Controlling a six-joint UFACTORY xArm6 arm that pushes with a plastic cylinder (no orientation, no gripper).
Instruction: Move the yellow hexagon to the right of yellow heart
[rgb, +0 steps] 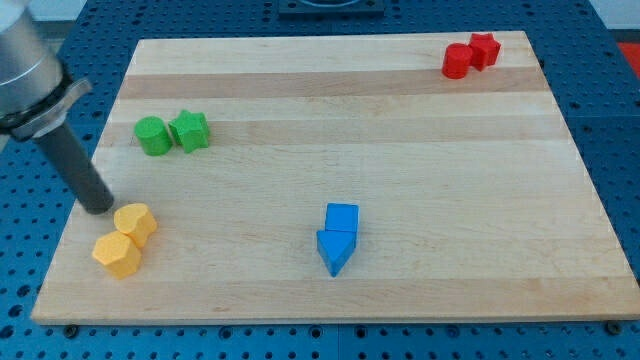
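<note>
Two yellow blocks touch each other near the board's bottom left. The lower one (118, 255) looks like the yellow hexagon. The upper one (135, 222) looks like the yellow heart. The hexagon lies below and slightly left of the heart. My tip (100, 208) rests on the board just left of the heart's upper edge, very close to it or touching it; I cannot tell which. The dark rod slants up to the view's top left.
Two green blocks, a round one (152, 135) and a star (190, 131), sit side by side at the upper left. A blue cube (342, 217) and a blue triangle (335, 250) touch at bottom centre. Two red blocks (470, 55) sit at the top right corner.
</note>
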